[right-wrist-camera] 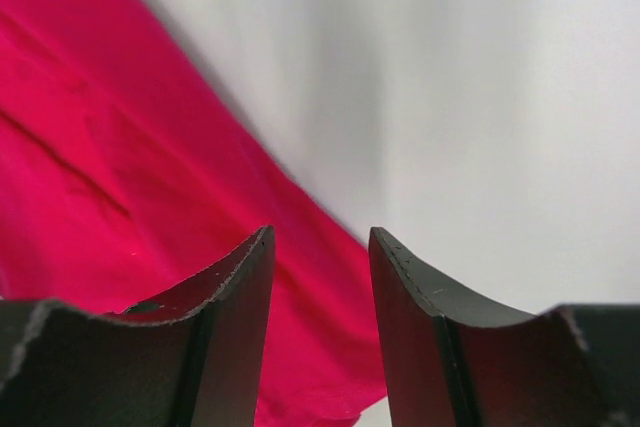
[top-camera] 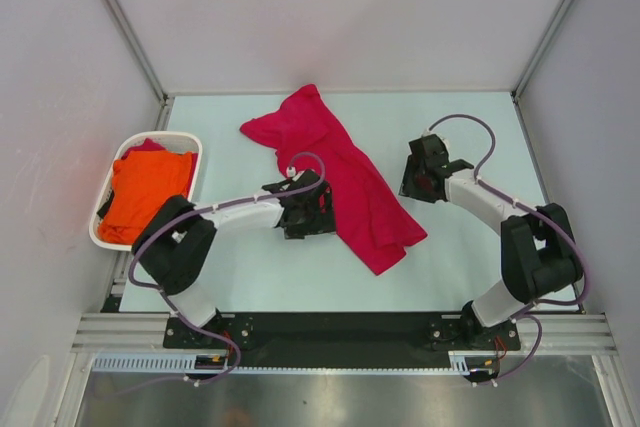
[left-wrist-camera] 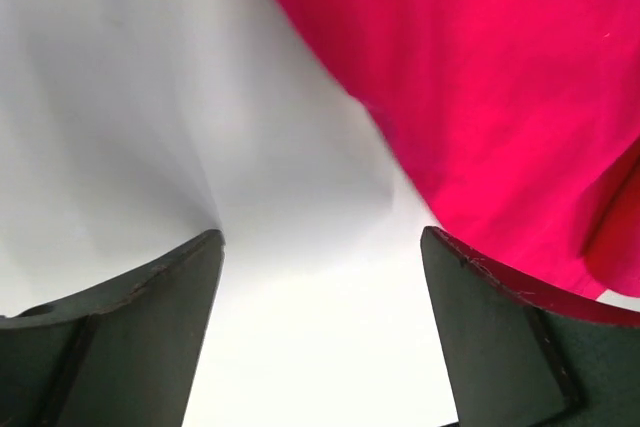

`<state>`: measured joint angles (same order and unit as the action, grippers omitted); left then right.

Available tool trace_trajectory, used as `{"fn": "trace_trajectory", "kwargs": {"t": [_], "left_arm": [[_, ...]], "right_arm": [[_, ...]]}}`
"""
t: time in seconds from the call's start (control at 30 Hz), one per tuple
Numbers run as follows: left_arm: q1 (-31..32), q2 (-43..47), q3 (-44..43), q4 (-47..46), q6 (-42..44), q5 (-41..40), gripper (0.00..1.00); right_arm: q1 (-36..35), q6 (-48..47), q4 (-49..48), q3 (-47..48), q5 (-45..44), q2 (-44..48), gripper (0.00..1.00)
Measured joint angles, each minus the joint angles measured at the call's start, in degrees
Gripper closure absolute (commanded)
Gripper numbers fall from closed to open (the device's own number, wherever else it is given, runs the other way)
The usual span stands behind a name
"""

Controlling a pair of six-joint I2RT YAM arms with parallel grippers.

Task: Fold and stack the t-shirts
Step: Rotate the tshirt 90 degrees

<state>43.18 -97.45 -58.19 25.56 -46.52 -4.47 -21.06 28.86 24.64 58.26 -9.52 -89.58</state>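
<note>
The crimson t-shirt (top-camera: 345,177) lies crumpled in a long diagonal strip across the middle of the table. The orange t-shirt (top-camera: 148,189) lies bunched in the white basket (top-camera: 196,142) at the left. My left gripper (top-camera: 322,212) is open and empty at the crimson shirt's left edge. In the left wrist view the gripper (left-wrist-camera: 322,235) is over bare table, with the shirt (left-wrist-camera: 500,87) at the upper right. My right gripper (top-camera: 412,182) is open and empty just right of the shirt. In the right wrist view the gripper (right-wrist-camera: 321,233) hangs over the shirt's edge (right-wrist-camera: 120,157).
A bit of red cloth (top-camera: 147,145) shows at the basket's far end, behind the orange shirt. White walls with metal posts enclose the table at the back and sides. The arm bases stand on a black rail (top-camera: 340,325) at the near edge.
</note>
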Motion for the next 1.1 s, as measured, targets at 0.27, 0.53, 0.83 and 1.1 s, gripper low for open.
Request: {"fn": "trace_trajectory", "kwargs": {"t": [0.27,0.53,0.83,1.1], "left_arm": [[3.1,1.5,5.5,-12.0,-7.4,5.1,0.14],[9.6,-8.5,0.5,-26.5,-13.2,15.7,0.45],[11.9,-13.3,-0.3,-28.1,-16.0,21.8,1.0],[12.1,-6.8,5.1,-21.7,-15.8,19.6,1.0]], "right_arm": [[5.4,0.0,-0.8,-1.7,2.6,1.1,0.52],[6.4,-0.1,-1.5,-2.5,4.2,2.1,0.53],[8.9,-0.1,-2.3,-3.2,6.0,2.6,0.53],[9.0,0.0,-2.8,-3.2,7.7,2.6,0.54]]}}
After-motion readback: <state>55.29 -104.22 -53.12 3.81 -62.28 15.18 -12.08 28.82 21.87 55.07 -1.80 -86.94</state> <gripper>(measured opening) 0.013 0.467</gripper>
